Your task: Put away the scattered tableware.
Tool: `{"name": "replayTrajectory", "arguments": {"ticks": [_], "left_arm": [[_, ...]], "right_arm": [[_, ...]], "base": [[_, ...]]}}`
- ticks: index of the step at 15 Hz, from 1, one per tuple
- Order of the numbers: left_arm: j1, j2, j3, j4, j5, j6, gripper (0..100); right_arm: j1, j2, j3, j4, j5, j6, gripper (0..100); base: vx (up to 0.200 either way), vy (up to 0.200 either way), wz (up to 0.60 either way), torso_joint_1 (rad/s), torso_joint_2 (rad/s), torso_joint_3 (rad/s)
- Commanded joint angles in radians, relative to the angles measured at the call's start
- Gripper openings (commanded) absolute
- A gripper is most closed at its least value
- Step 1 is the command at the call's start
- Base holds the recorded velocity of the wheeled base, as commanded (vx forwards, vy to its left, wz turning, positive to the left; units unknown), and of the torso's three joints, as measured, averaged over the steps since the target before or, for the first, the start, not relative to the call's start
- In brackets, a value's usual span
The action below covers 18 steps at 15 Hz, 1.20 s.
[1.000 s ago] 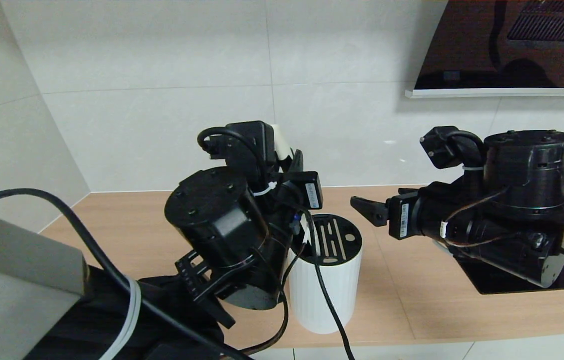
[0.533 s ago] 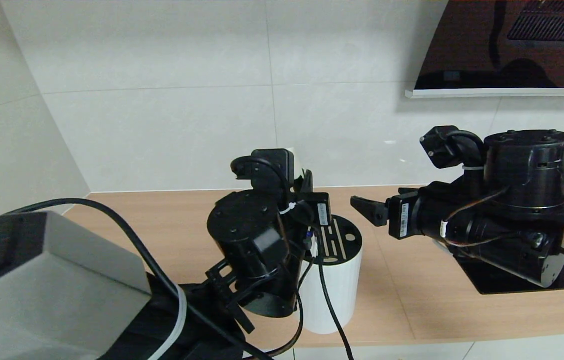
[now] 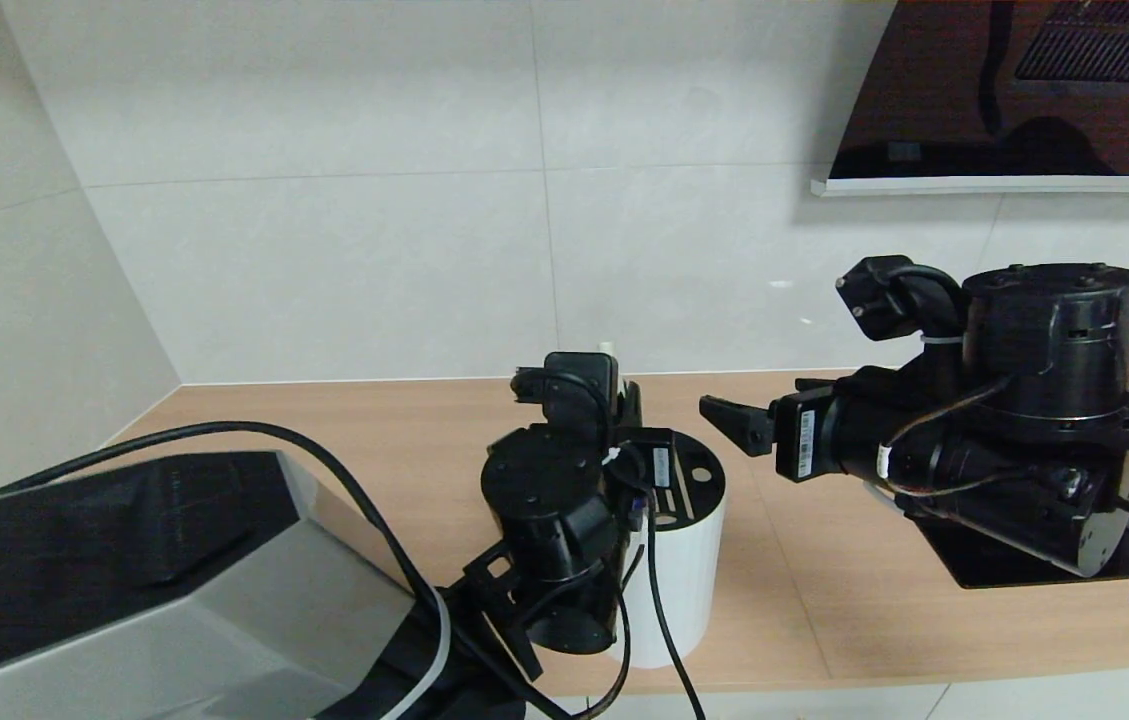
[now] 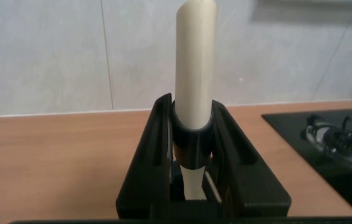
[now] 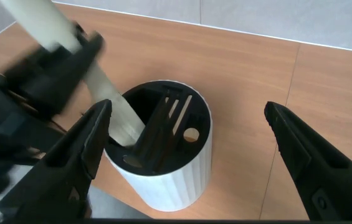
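Observation:
A white ribbed utensil holder [image 3: 676, 590] with a black slotted top [image 5: 169, 121] stands near the counter's front edge. My left gripper [image 4: 193, 134] is shut on a cream-handled utensil [image 4: 194, 62], held upright right over the holder. In the right wrist view the utensil's pale blade [image 5: 121, 123] dips into the holder's large opening. The handle tip [image 3: 607, 347] pokes up above my left gripper [image 3: 624, 400]. My right gripper [image 5: 188, 107] hovers open and empty just right of the holder and above it, also seen as the right gripper [image 3: 749, 400] in the head view.
A black cooktop [image 3: 984, 565] lies on the wooden counter [image 3: 324, 440] to the right, its burner [image 4: 341, 134] visible. A dark range hood [image 3: 1024, 90] hangs at the upper right. A tiled wall runs behind the counter and along its left.
My left arm has moved right and down, lowering the cream-handled utensil toward and into the holder. The right arm has barely moved.

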Motion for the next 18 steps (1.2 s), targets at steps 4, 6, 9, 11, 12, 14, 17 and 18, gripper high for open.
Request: {"name": "replayTrajectory", "arguments": {"ticks": [4,6,9,11,12,14,17,18], "left_arm": [[0.000,0.049,0.002,0.000,0.001,-0.001,0],[0.000,0.056,0.002,0.000,0.001,-0.003,0],[0.000,0.056,0.002,0.000,0.002,-0.003,0],[0.000,0.058,0.007,-0.006,0.002,-0.003,0],[0.000,0.056,0.007,-0.008,0.002,-0.003,100],[0.000,0.052,0.007,-0.006,0.002,-0.003,100],[0.000,0.013,0.016,-0.006,0.004,-0.001,100],[0.000,-0.005,0.027,-0.006,0.004,-0.001,100]], "right_arm": [[0.001,0.004,0.001,-0.001,0.000,0.000,100],[0.001,0.005,0.001,-0.001,0.000,0.000,100],[0.001,0.004,0.001,-0.001,0.000,0.000,100],[0.001,0.005,0.001,-0.001,0.000,0.000,100],[0.001,0.005,0.001,-0.001,0.000,0.000,100],[0.001,0.004,0.001,-0.001,0.000,0.000,100],[0.001,0.002,0.001,-0.001,0.000,0.000,100],[0.001,0.002,0.001,-0.001,0.000,0.000,100]], "base": [[0.000,0.000,0.00,0.000,0.00,0.000],[0.000,0.000,0.00,0.000,0.00,0.000],[0.000,0.000,0.00,0.000,0.00,0.000],[0.000,0.000,0.00,0.000,0.00,0.000],[0.000,0.000,0.00,0.000,0.00,0.000],[0.000,0.000,0.00,0.000,0.00,0.000],[0.000,0.000,0.00,0.000,0.00,0.000],[0.000,0.000,0.00,0.000,0.00,0.000]]}}
